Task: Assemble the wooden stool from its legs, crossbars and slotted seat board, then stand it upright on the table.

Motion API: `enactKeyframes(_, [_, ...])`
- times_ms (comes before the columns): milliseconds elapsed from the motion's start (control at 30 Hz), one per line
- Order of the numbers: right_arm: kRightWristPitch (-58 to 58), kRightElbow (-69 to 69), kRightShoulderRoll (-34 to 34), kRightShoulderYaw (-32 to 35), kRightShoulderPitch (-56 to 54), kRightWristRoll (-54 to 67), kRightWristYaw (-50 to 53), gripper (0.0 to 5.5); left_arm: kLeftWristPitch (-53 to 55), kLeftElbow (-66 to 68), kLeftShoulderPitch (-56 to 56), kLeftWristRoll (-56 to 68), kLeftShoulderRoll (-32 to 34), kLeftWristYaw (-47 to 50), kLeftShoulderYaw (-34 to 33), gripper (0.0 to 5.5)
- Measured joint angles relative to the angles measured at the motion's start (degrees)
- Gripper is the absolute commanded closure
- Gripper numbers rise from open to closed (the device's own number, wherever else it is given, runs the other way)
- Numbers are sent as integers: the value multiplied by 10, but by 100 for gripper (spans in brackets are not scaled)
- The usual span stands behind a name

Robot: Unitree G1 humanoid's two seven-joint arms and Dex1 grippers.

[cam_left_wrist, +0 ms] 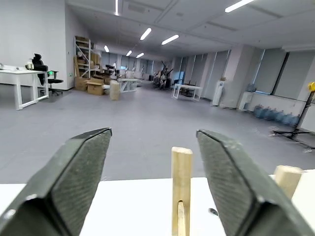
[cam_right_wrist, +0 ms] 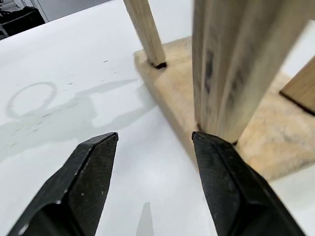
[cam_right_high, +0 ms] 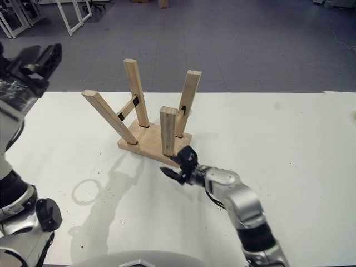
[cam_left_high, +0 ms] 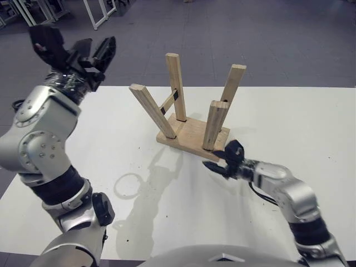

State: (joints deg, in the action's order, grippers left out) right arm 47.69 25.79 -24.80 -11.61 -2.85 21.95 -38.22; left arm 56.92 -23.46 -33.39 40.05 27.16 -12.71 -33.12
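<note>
1. Lower centre and lower left of the frame: the white table [cam_left_high: 300, 128] is smooth and matt. It carries a faint ring-shaped shadow from the left arm and scattered dark specks [cam_left_high: 146, 188].
2. Lower right: the right gripper [cam_left_high: 223, 159] lies low over the table, its black wedge-shaped fingers [cam_right_wrist: 93, 172] spread apart with nothing between them. It sits just beside the near edge of the seat board [cam_left_high: 189, 136]. Whether a fingertip touches the wood cannot be told.
3. Centre: the stool [cam_right_high: 150, 139] rests upside down, its flat pale board on the table.
4. Four square-cut legs [cam_left_high: 214, 125] of light, grainy wood point up and splay outward. A thin crossbar [cam_left_high: 167, 103] links the two left ones.
5. To the right of the stool, bare white tabletop runs to the frame's right edge. The table's far edge crosses behind the legs.
6. Upper left: the left gripper [cam_left_high: 78, 50] is raised above the table's far left corner, its fingers wide apart and holding nothing.
7. Top: a grey floor [cam_left_high: 278, 33] stretches back, with white furniture frames [cam_left_high: 100, 11] at the upper left.
</note>
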Motion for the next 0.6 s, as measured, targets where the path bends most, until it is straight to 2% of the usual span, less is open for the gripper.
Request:
enactKeyframes(133, [37, 48, -91, 24, 46, 75, -92, 142, 2, 68, 9, 95, 73, -116, -66, 114])
enactKeyframes(200, [14, 42, -96, 30, 41, 58, -78, 142, -6, 101, 59, 98, 117, -193, -60, 114])
enactKeyframes(300, [-28, 26, -91, 49, 4, 22, -28, 142, -34, 157, 178, 80, 184, -386, 12, 114])
enactKeyframes(367, [-31, 32, -90, 60, -23, 20, -18, 142, -84, 233, 194, 44, 221, -503, 81, 114])
enactKeyframes(467, [-21, 57, -92, 76, -75, 37, -17, 142, -171, 380, 126, -35, 247, -587, 168, 114])
enactKeyframes(600, [-10, 63, -72, 81, -144, 54, 4, 142, -217, 426, 57, -67, 240, -624, 221, 114])
